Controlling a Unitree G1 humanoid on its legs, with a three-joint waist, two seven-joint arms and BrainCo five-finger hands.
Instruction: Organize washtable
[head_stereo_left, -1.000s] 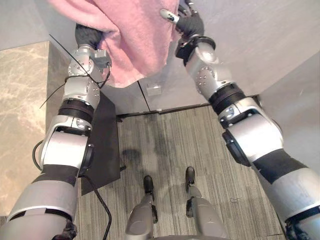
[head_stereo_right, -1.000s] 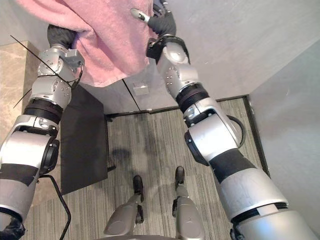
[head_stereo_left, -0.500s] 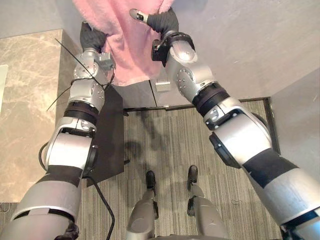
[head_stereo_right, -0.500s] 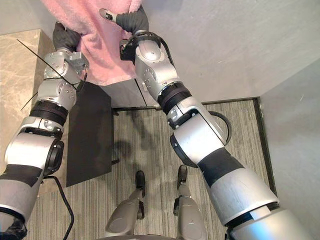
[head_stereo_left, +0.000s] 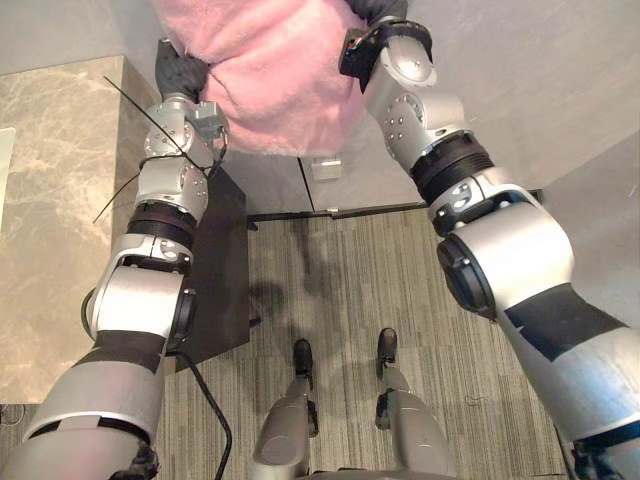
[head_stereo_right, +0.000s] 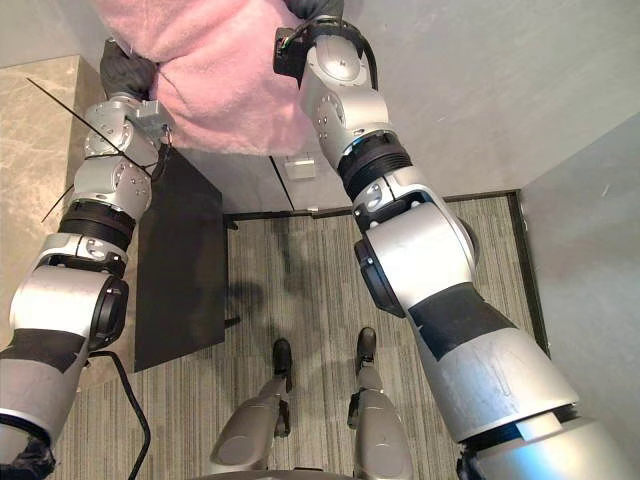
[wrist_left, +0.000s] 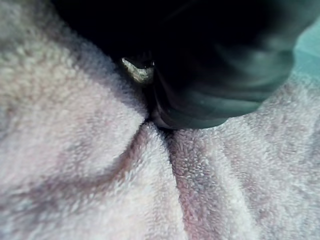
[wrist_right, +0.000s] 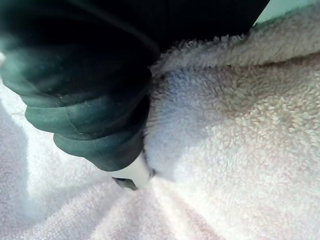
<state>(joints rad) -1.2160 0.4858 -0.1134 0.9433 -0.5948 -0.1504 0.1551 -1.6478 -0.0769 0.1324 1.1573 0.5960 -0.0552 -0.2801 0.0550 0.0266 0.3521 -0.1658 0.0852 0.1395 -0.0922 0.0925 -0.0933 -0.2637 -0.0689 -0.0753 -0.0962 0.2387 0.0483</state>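
Left eye view: both arms reach high, and a pink towel (head_stereo_left: 270, 80) hangs bunched between the left hand (head_stereo_left: 180, 68) and the right hand (head_stereo_left: 378, 10), well clear of the marble counter (head_stereo_left: 50, 220) on the robot's left.

Right eye view: the cloth looks thick and fluffy, sagging in a soft belly.

Left wrist view: creases run into the hand, so it seems clamped on cloth.

Right wrist view: a pale-tipped dark finger (wrist_right: 131, 179) digs into the pile, pinching a fold.

I'd say it's mid-fold. Next, the left hand should let go of the towel.
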